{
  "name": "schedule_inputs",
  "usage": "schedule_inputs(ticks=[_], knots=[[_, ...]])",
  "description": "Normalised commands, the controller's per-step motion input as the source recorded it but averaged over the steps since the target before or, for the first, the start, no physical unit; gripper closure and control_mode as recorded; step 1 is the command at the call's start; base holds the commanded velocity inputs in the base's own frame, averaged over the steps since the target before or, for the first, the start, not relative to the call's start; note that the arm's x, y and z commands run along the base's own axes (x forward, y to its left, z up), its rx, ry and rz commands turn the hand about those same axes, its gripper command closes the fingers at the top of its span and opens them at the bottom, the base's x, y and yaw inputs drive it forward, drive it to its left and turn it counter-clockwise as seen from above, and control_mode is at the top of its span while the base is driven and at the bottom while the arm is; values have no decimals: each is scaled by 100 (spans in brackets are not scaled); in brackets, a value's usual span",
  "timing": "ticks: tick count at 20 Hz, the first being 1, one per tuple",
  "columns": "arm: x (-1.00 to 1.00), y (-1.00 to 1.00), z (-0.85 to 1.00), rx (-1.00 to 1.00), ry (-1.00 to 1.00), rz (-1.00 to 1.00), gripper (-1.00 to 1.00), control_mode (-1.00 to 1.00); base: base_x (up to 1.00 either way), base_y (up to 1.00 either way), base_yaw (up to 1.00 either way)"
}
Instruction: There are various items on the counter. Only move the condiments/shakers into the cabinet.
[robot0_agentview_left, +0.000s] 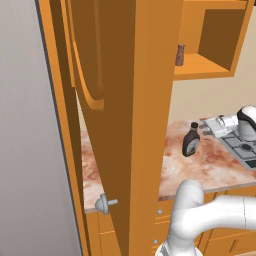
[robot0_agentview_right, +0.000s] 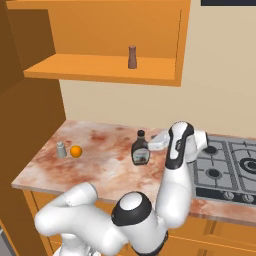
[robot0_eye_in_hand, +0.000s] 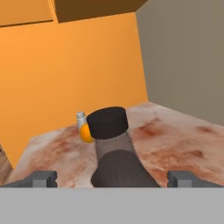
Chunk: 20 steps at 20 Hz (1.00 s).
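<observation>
You have the gripper (robot0_eye_in_hand: 112, 179) spread wide, holding nothing, its two fingertips (robot0_eye_in_hand: 41, 178) flanking the dark brown bottle (robot0_agentview_right: 140, 150) close in front of the hand. The bottle stands upright on the counter (robot0_agentview_right: 100, 165), just left of the grey hob (robot0_agentview_right: 227, 170), with its dark cap (robot0_eye_in_hand: 107, 122) toward the hand camera. The brown shaker (robot0_agentview_right: 132, 57) stands upright on the cabinet (robot0_agentview_right: 100, 67) shelf, near the front edge. The cabinet door (robot0_agentview_left: 127, 125) stands open. On the counter's far left you see an orange (robot0_agentview_right: 75, 151) just beside a small grey shaker (robot0_agentview_right: 61, 149), both well apart from the bottle.
</observation>
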Motion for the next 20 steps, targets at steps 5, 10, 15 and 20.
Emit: schedule_inputs(ticks=[5, 10, 15, 20], knots=[[0, 18, 0, -3, 2, 0, -100, -100, 0, 0, 0], [0, 21, 0, 0, 5, 0, -100, -100, 0, 0, 0], [0, 15, 0, 0, 5, 0, -100, -100, 0, 0, 0], [0, 9, 0, 0, 4, 0, -100, -100, 0, 0, 0]])
